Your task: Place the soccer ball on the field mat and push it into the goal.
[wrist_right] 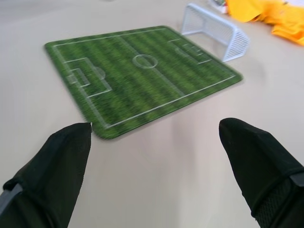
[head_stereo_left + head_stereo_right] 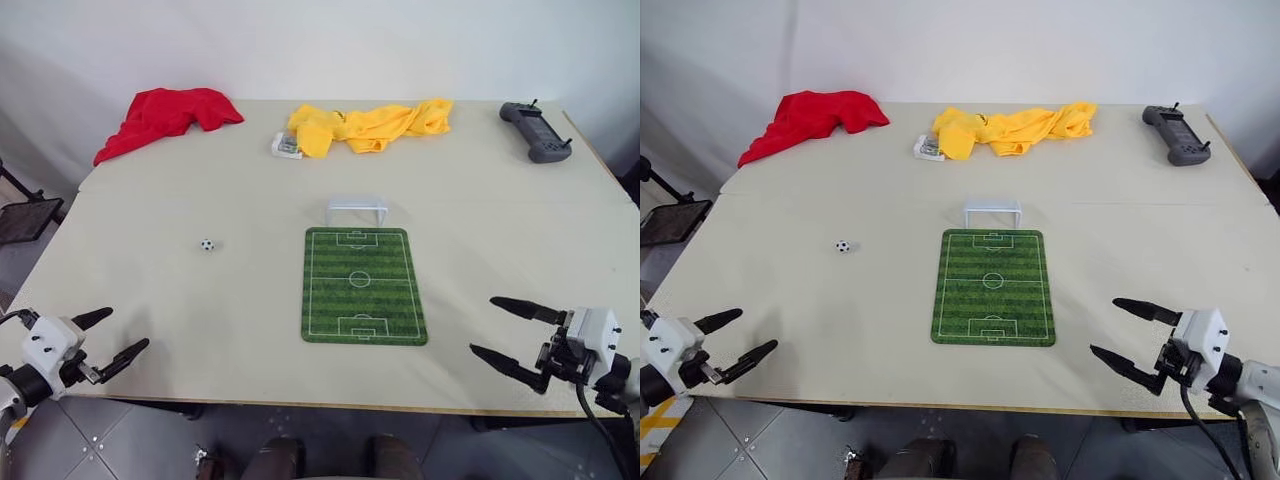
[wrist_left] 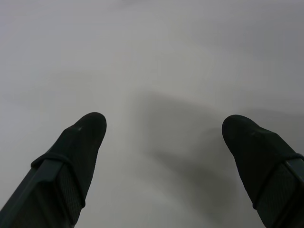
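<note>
The tiny black-and-white soccer ball (image 2: 207,244) lies on the bare table, left of the green field mat (image 2: 363,285). The whitish goal (image 2: 357,209) stands at the mat's far short edge. My left gripper (image 2: 120,335) hovers open over the table's near left corner, well short of the ball, with nothing between its fingers. My right gripper (image 2: 482,325) is open and empty at the near right, pointing toward the mat (image 1: 142,76) and the goal (image 1: 216,31).
A red cloth (image 2: 165,115) lies at the far left and a yellow cloth (image 2: 375,125) at the far middle, with a small white packet (image 2: 286,146) beside it. A dark grey controller (image 2: 536,131) sits at the far right. The table's front edge (image 2: 300,405) runs just below both grippers.
</note>
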You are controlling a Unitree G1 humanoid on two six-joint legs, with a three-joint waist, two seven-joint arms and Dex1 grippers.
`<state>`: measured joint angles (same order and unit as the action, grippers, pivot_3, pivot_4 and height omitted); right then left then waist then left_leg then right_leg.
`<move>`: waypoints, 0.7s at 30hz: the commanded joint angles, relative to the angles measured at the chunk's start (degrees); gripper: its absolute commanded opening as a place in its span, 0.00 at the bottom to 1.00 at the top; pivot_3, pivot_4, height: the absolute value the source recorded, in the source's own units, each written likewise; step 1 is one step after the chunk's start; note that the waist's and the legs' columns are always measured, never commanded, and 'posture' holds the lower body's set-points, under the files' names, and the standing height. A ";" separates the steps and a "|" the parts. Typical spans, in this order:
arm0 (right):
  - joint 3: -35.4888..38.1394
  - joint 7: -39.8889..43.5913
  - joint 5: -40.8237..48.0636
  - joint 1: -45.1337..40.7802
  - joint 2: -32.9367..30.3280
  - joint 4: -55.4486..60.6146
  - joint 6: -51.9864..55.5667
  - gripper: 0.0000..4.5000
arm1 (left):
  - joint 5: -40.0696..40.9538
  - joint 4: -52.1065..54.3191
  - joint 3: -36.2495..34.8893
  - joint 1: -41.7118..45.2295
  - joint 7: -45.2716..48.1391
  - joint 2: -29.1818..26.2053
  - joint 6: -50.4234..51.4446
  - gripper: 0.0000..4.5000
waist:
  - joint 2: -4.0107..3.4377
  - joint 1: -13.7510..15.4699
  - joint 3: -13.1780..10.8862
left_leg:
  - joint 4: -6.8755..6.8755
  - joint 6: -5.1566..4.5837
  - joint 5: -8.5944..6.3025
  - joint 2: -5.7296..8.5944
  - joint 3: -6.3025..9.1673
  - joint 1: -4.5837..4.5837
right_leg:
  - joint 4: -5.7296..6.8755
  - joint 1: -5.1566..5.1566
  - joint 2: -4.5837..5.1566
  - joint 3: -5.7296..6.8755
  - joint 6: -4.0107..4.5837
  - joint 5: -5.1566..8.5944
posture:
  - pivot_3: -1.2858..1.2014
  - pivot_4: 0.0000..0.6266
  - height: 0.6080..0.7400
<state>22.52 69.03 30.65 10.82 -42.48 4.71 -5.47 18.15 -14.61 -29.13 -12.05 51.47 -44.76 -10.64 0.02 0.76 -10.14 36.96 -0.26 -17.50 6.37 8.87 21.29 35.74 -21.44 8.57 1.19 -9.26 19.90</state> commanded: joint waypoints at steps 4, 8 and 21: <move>-4.19 -3.84 4.81 -4.10 7.18 8.98 -0.03 1.00 | 8.92 4.61 -5.25 1.05 -5.64 5.21 8.73 0.99 | 0.00 -0.21 0.00 | 0.00 0.13 -0.04 -0.23 -0.06 -0.06 | 0.08 -0.08 -0.13 -0.06 0.13 -0.07 | 0.52 0.24 1.00; -6.55 -9.90 4.51 -7.82 11.71 13.15 1.49 1.00 | 13.65 7.69 -7.44 1.05 -8.96 9.21 13.58 0.99 | 0.00 -0.55 0.00 | 0.01 0.21 -0.06 -0.28 -0.06 -0.05 | 0.17 -0.15 -0.20 -0.08 0.16 -0.11 | 0.52 0.24 1.00; -7.56 -5.90 2.21 -9.45 9.20 9.60 -1.39 1.00 | 9.69 6.74 5.28 19.23 -12.03 11.05 21.33 0.99 | 0.06 1.14 0.02 | 0.13 0.16 -0.03 -0.17 -0.04 -0.03 | 0.13 -0.08 -0.21 -0.11 0.14 -0.13 | 0.52 0.24 1.00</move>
<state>13.94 61.63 32.57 1.11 -32.28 14.48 -5.38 28.94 -9.47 -25.74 3.81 40.56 -32.03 9.22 0.08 1.89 -10.12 37.09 -0.11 -17.53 6.21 8.84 21.26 35.89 -21.52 8.36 1.08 -9.13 19.76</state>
